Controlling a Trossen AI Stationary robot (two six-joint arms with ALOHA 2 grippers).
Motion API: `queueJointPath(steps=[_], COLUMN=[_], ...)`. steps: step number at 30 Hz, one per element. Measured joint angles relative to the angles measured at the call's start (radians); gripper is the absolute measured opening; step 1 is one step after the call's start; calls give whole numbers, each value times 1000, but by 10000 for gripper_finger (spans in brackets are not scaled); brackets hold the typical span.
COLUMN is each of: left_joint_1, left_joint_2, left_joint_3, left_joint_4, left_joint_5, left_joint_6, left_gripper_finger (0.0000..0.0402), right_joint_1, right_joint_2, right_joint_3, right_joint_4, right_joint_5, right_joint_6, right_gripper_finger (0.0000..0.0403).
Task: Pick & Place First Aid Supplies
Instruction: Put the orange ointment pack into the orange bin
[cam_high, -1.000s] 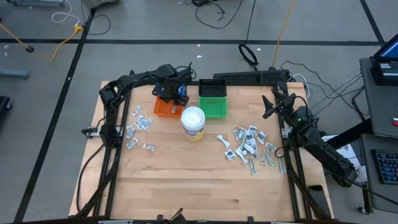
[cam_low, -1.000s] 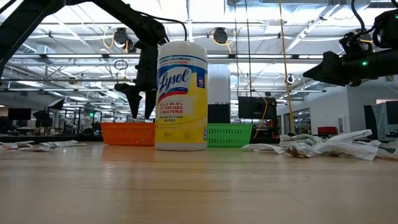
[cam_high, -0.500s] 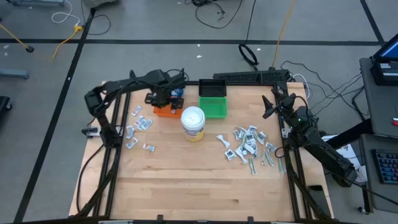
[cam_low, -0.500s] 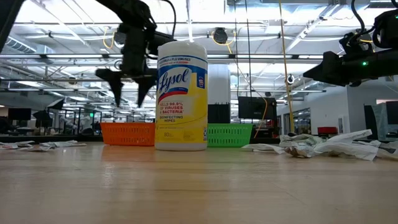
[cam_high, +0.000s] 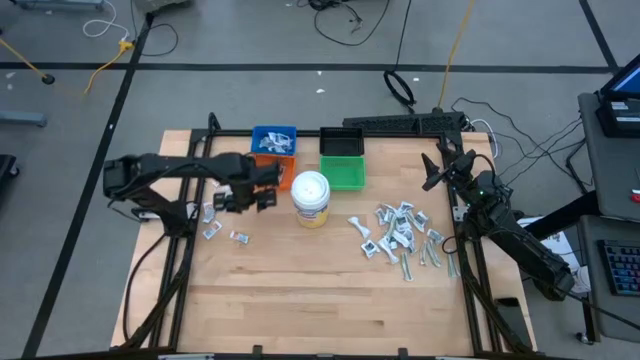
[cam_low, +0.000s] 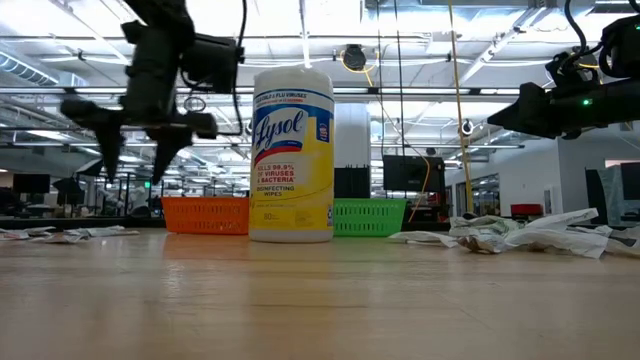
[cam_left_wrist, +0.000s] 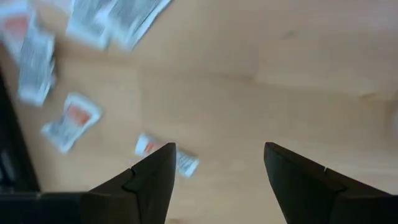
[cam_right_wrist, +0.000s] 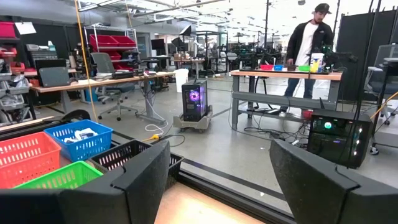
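The first aid supplies lie in two groups on the wooden table: a small scatter of packets (cam_high: 213, 208) at the left and a bigger pile (cam_high: 400, 232) at the right. A few more lie in the blue bin (cam_high: 258, 132). My left gripper (cam_high: 250, 196) hangs open above the table, pointing down, between the left scatter and the jar. Its wrist view shows bare wood between the fingers (cam_left_wrist: 217, 149) and one packet (cam_left_wrist: 181, 160) just beside a fingertip. My right gripper (cam_high: 432, 170) waits open at the table's far right, held level above the table (cam_right_wrist: 217, 149).
A white-lidded jar with a yellow label (cam_high: 311, 197) stands mid-table, just right of my left gripper. Behind it are the orange bin (cam_high: 285, 165), green bin (cam_high: 343, 174) and black bin (cam_high: 341, 142). The near half of the table is bare wood. A person stands far off (cam_right_wrist: 306, 43).
My left gripper has swung from above the blue and orange bins toward the table's near-left, ending over the wood beside the left scatter of packets. It has stayed at about the same height and turned about its downward-pointing axis. Nothing on the table has moved.
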Motion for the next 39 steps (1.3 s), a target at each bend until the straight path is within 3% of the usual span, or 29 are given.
queueJointPath(steps=[13, 28, 32, 39], left_joint_1=[-171, -190, -188, -152], left_joint_2=[-70, -72, -71, -69], left_joint_3=[-199, -370, -372, -373], left_joint_4=[116, 344, 343, 342], left_joint_5=[95, 106, 106, 117], left_joint_6=[-249, -272, -230, -148], left_gripper_finger=[255, 252, 213, 80], right_joint_1=[0, 0, 0, 0], right_joint_2=[0, 0, 0, 0], right_joint_3=[0, 0, 0, 0], right_joint_4=[0, 0, 0, 0], right_joint_5=[0, 0, 0, 0], right_joint_6=[0, 0, 0, 0], right_gripper_finger=[272, 274, 274, 275])
